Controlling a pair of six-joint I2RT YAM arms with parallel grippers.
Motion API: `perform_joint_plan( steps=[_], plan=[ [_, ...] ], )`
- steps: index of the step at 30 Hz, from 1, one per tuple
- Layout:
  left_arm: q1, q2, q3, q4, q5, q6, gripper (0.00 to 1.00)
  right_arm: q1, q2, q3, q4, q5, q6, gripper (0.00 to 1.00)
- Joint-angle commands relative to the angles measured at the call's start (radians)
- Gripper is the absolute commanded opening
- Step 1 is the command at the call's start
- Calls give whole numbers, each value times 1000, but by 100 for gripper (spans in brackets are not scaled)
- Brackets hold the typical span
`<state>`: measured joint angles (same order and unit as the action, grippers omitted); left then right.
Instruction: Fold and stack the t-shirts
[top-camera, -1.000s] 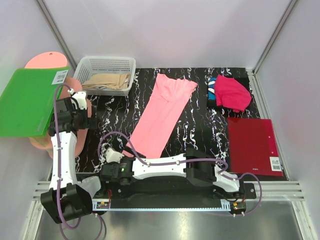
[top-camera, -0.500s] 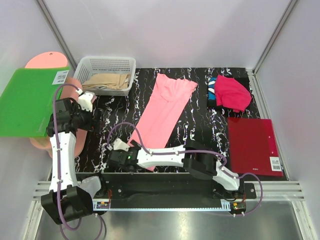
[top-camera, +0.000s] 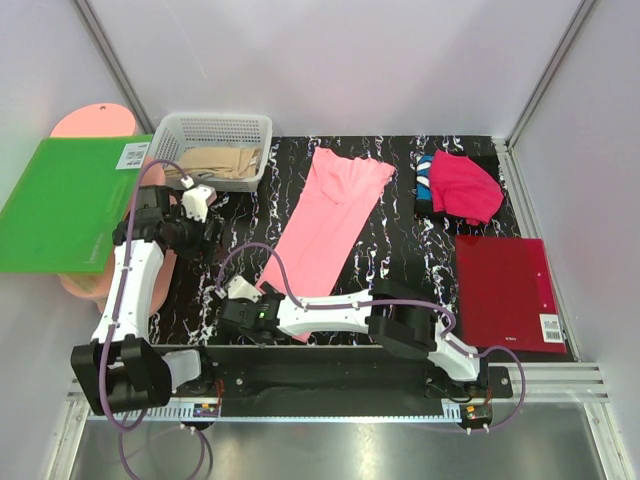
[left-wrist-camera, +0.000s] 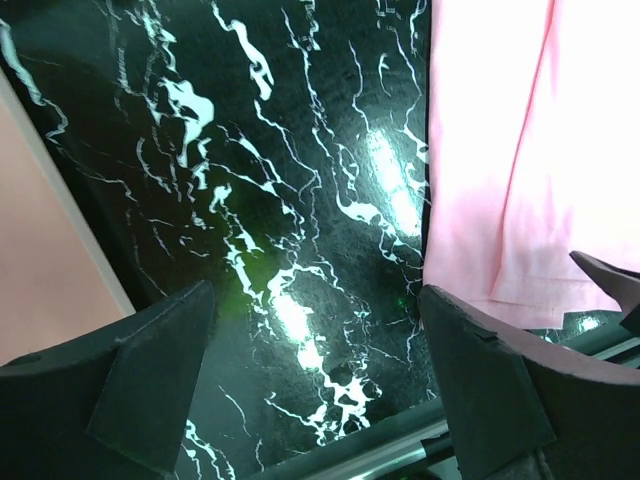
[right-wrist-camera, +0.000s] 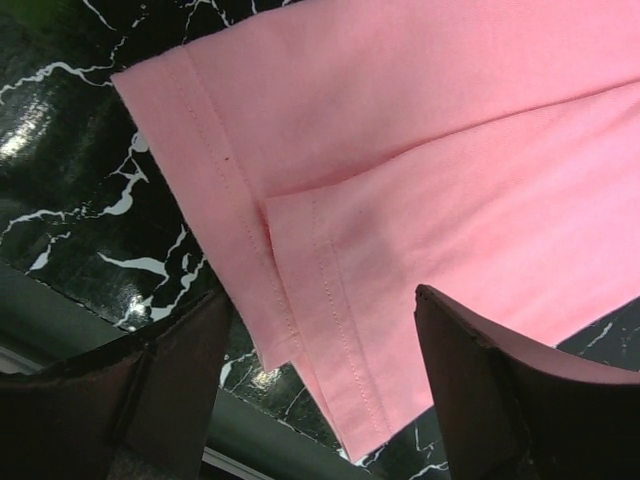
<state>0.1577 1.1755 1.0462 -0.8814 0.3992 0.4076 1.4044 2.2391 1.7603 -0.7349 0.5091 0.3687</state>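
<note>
The salmon-pink t-shirt (top-camera: 328, 225) lies folded into a long strip, slanting from the back middle to the near left of the black marbled table (top-camera: 400, 250). My right gripper (top-camera: 240, 312) is open just above the shirt's near hem corner (right-wrist-camera: 330, 330), a finger on each side. My left gripper (top-camera: 195, 235) is open over bare table to the left of the shirt, whose edge shows in the left wrist view (left-wrist-camera: 520, 150). The magenta t-shirt (top-camera: 465, 187) lies on the blue one (top-camera: 424, 178) at the back right.
A white basket (top-camera: 215, 135) with beige cloth stands at the back left. A green board (top-camera: 60, 205) lies over pink boards at the left. A dark-red board (top-camera: 505, 292) lies at the near right. The table's near metal edge (right-wrist-camera: 260, 440) runs below the hem.
My left gripper has swung right over the table towards the shirt. My right gripper has come down to the shirt's near hem corner.
</note>
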Motion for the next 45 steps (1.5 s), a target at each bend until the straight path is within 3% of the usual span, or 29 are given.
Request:
perform_joint_plan(
  steps=[1, 12, 20, 24, 28, 45],
  plan=[
    [-20, 26, 41, 28, -62, -39, 88, 5, -6, -82, 20, -110, 62, 79],
    [-46, -4, 43, 30, -66, -53, 87, -2, -33, -266, 74, -132, 72, 75],
    [-141, 27, 49, 33, -129, -76, 87, -27, 7, -263, 104, -178, 65, 69],
    [-141, 21, 48, 32, -132, -73, 87, -39, 13, -280, 123, -213, 73, 58],
    [-141, 7, 49, 32, -125, -69, 87, -79, 8, -321, 150, -264, 79, 35],
    [-153, -20, 28, 30, -157, -52, 87, -122, -15, -346, 155, -331, 73, 12]
  ],
)
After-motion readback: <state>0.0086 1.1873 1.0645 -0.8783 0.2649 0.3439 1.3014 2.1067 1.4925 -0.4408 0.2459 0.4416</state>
